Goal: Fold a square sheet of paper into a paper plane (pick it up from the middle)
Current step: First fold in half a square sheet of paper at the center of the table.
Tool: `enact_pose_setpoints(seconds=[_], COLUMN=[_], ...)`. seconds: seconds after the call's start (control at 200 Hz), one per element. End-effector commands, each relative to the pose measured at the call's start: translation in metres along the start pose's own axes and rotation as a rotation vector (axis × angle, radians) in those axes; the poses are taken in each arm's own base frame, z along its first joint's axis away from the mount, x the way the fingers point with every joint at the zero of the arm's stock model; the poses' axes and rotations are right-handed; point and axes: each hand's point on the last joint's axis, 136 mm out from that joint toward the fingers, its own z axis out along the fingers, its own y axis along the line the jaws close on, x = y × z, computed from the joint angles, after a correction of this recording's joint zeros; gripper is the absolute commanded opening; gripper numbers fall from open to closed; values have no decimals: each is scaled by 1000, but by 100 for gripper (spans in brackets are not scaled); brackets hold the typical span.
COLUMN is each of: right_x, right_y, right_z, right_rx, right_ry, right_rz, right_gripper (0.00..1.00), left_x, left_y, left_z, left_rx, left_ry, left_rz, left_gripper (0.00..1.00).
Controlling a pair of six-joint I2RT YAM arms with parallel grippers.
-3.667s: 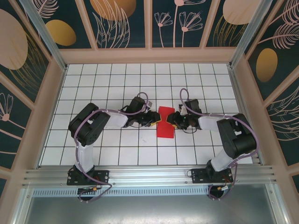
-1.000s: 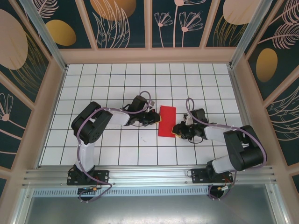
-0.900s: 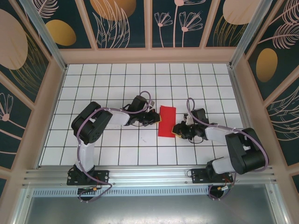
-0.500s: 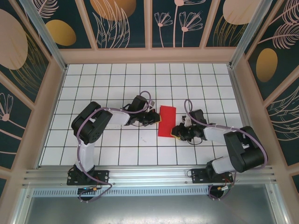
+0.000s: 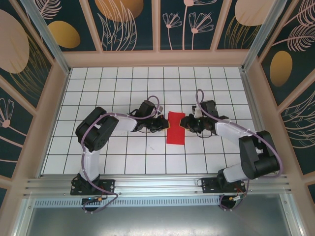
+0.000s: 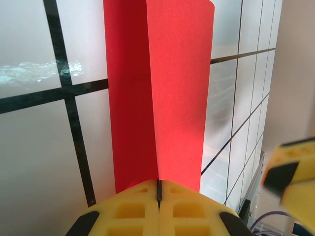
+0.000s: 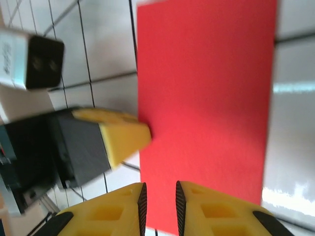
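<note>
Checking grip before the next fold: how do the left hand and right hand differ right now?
Left hand is shut, pinching the red paper at its edge; right hand has fingers slightly parted, nothing visibly gripped. Left hand meets the paper's left side, right hand its right. Both have yellow fingers aimed at the paper.

Left gripper (image 5: 163, 124) and right gripper (image 5: 183, 121) flank the red paper (image 5: 175, 132).

The red paper (image 5: 175, 127) is lying on the counter (image 5: 123, 88) as a narrow folded rectangle. A crease (image 6: 151, 98) is running lengthwise.
</note>
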Motion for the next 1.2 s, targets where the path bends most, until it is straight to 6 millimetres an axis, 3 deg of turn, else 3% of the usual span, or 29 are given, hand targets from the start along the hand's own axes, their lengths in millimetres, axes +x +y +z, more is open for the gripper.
enact_pose_setpoints(seconds=[0.0, 0.295, 0.595, 0.826, 1.051, 1.196], right_x=[-10, -7, -48, -63, -57, -69], right_y=[-11, -46, -7, -23, -50, -32], right_z=[15, 44, 22, 36, 55, 43], right_rx=[27, 87, 6, 17, 69, 44], right_ry=[24, 80, -3, 5, 50, 22], right_rz=[-9, 55, -10, 14, 61, 25], right_gripper=[26, 26, 27, 27, 27, 27], left_x=[-1, -2, -2, -1, -1, -1], left_y=[2, 1, 1, 4, 4, 4], left_z=[5, 5, 6, 6, 6, 6], left_rx=[-13, -12, -16, -22, -24, -28], left_ry=[14, 17, 18, 19, 22, 23], left_rz=[11, 15, 13, 10, 8, 9], left_gripper=[0, 0, 0, 0, 0, 0])
